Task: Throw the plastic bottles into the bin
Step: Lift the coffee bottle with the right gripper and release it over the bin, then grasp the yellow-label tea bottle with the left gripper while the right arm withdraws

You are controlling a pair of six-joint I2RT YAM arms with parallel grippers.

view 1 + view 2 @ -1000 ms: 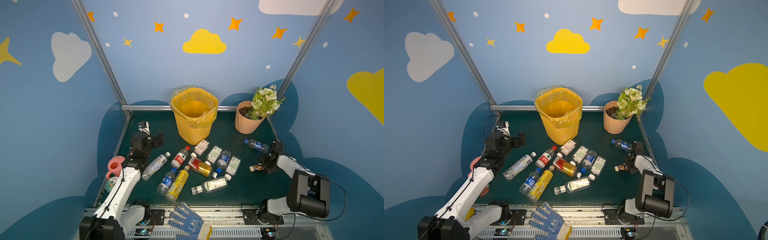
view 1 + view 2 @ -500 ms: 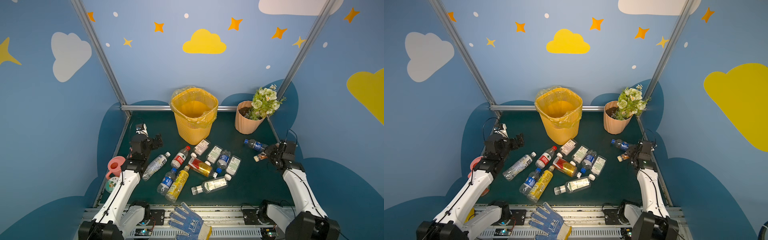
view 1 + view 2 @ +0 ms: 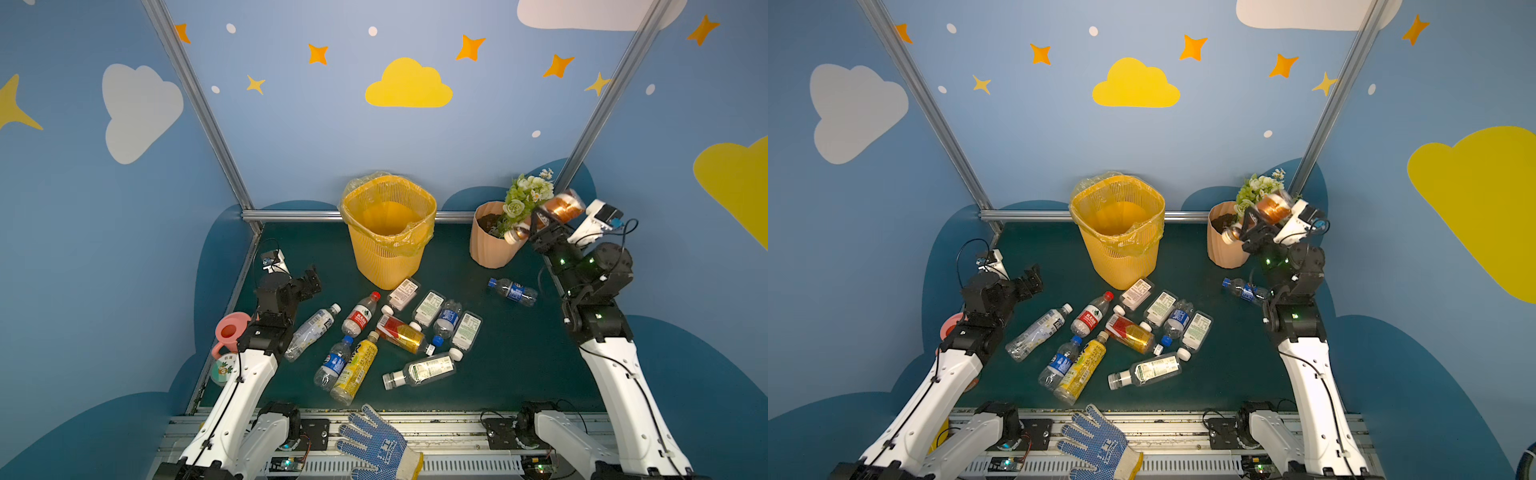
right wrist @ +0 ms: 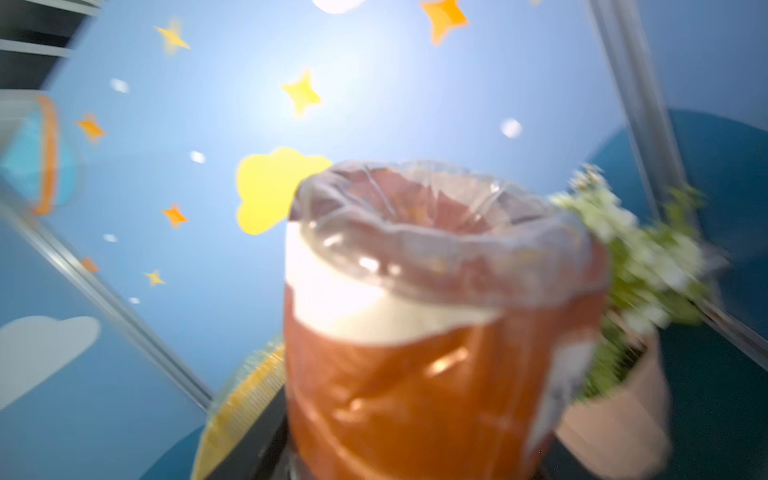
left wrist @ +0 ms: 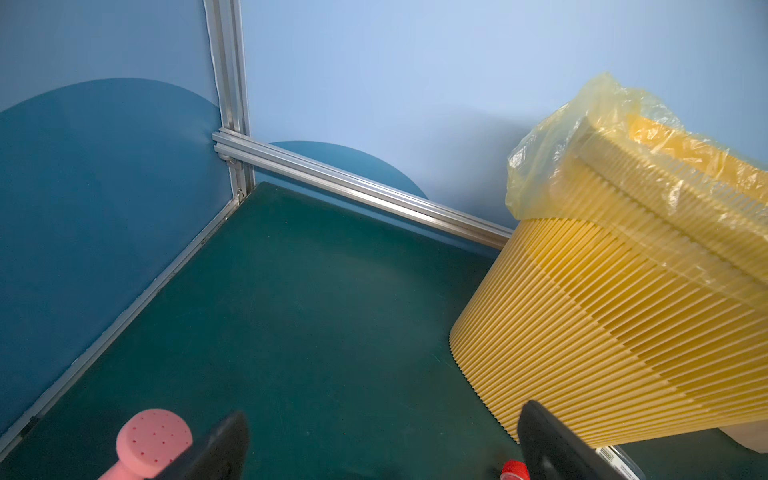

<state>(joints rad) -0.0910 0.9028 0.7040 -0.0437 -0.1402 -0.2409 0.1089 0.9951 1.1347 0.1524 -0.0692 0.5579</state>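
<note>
Mat (image 3: 498,374): dark green, between blue cloud-and-star walls; loose bottles (image 3: 399,332) lying near centre, lone bottle (image 3: 513,291) at right.
Bin (image 3: 386,249): yellow, lined, upright at far centre.
Right gripper (image 3: 538,226): raised at far right beside flower pot (image 3: 490,249), pinching amber bottle (image 3: 561,208), cap end lower.
Left gripper (image 3: 311,281): spread wide, empty, at left.
Carry: swing left clear of the flowers, stop above the bin's mouth, only then release.
Change: half a second ago low, just right of lone bottle; now lifted and farther back.

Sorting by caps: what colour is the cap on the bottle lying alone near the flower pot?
Blue. The cap shows best in a top view.
</note>
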